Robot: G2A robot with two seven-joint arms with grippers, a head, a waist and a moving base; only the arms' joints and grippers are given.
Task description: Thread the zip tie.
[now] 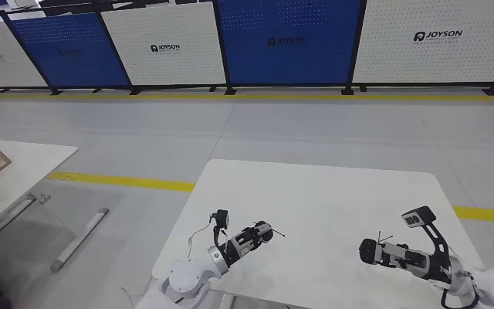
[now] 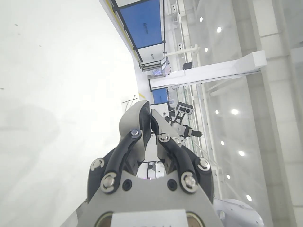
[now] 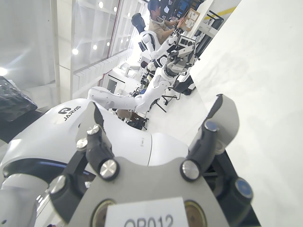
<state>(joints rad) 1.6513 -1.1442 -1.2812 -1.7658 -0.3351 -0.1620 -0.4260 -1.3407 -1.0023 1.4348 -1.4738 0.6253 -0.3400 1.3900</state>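
Observation:
My left gripper (image 1: 264, 230) is over the near left part of the white table (image 1: 324, 193). In the left wrist view its fingers (image 2: 142, 119) are pressed together, and a thin black zip tie (image 2: 130, 100) pokes out past the tips. From above, the zip tie (image 1: 276, 232) points right, toward the other arm. My right gripper (image 1: 367, 251) is at the near right of the table, facing left. Its own view shows the right gripper (image 3: 158, 106) wide open with nothing between the fingers. A short thin black strand (image 1: 383, 235) shows just above it; I cannot tell what it touches.
The table's left edge (image 1: 181, 224) runs close to the left arm. A second white table (image 1: 31, 162) and a grey bar (image 1: 77, 239) on the floor lie further left. Blue and white panels (image 1: 285, 39) line the back.

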